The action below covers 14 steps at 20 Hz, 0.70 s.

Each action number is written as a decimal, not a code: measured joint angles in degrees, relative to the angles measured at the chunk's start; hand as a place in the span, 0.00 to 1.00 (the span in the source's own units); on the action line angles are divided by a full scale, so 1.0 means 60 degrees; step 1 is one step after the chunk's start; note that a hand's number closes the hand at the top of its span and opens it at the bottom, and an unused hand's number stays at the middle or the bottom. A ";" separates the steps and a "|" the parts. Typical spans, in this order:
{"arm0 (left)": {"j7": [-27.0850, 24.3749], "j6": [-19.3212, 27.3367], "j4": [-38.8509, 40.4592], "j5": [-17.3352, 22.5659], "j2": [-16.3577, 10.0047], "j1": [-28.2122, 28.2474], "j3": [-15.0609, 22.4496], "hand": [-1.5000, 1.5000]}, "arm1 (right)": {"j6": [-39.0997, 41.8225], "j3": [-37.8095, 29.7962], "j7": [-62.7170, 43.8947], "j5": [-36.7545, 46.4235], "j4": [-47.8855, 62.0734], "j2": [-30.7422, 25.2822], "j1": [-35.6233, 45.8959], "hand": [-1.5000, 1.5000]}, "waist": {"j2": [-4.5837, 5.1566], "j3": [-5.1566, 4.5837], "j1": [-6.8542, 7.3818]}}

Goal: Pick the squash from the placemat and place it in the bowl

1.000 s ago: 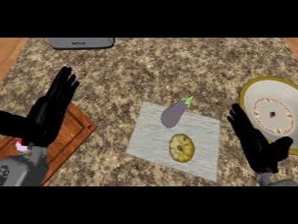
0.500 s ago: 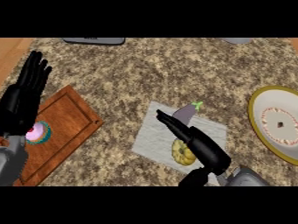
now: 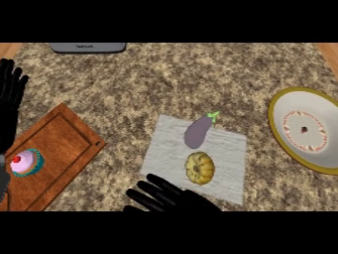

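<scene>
A yellow ribbed squash (image 3: 199,167) lies on the grey placemat (image 3: 228,154), just below a purple eggplant (image 3: 199,131). The bowl (image 3: 313,130), white with a yellow rim and red ring, sits at the right edge of the counter. My right hand (image 3: 168,196) shows at the bottom edge, fingers spread and open, a little left of and below the squash, not touching it. My left hand (image 3: 1,106) rests open at the far left, fingers up.
A wooden cutting board (image 3: 58,151) lies at the left with a pink cupcake (image 3: 24,162) on it. A grey appliance edge (image 3: 88,47) shows at the top. Wooden floor borders the speckled counter at both upper corners.
My right hand has pulled back down off the placemat to the bottom edge, uncovering the squash. The view has shifted slightly; the left hand stays at the left edge.
</scene>
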<state>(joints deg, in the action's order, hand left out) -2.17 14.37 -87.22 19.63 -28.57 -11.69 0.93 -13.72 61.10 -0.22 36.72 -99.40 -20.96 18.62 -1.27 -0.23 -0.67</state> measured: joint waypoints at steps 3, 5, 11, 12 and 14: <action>-0.0159 -0.0162 0.0161 0.0095 -0.0103 0.0121 -0.0238 0.50 | 0.0690 0.0284 -0.1578 0.1379 -0.0918 -0.0143 0.0208 0.00 | 0.0005 -0.0005 -0.0127; -0.0245 -0.0246 0.0212 0.0126 -0.0119 0.0191 -0.0310 0.50 | 0.1495 0.0431 -0.2722 0.2026 -0.1637 -0.0178 0.0294 0.00 | 0.0001 -0.0009 -0.0186; -0.0342 -0.0335 0.0328 0.0153 -0.0079 0.0130 -0.0400 0.50 | 0.5027 0.0590 -0.5415 0.2641 -0.3022 -0.0427 0.0809 0.00 | 0.0031 -0.0023 -0.0216; -0.0343 -0.0339 0.0364 0.0138 -0.0088 0.0105 -0.0414 0.50 | 0.5666 0.0670 -0.5831 0.2604 -0.3301 -0.0425 0.0811 0.00 | 0.0040 -0.0023 -0.0222; -0.0376 -0.0377 0.0427 0.0112 -0.0072 0.0031 -0.0412 0.50 | 0.6947 0.0645 -0.6597 0.2411 -0.3552 -0.0226 0.0932 0.00 | 0.0074 -0.0020 -0.0177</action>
<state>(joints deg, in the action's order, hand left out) -4.42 12.11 -84.66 20.30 -29.00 -11.50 -1.55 27.96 64.97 -39.80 51.19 -120.72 -22.31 24.21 -0.82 -0.35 -1.73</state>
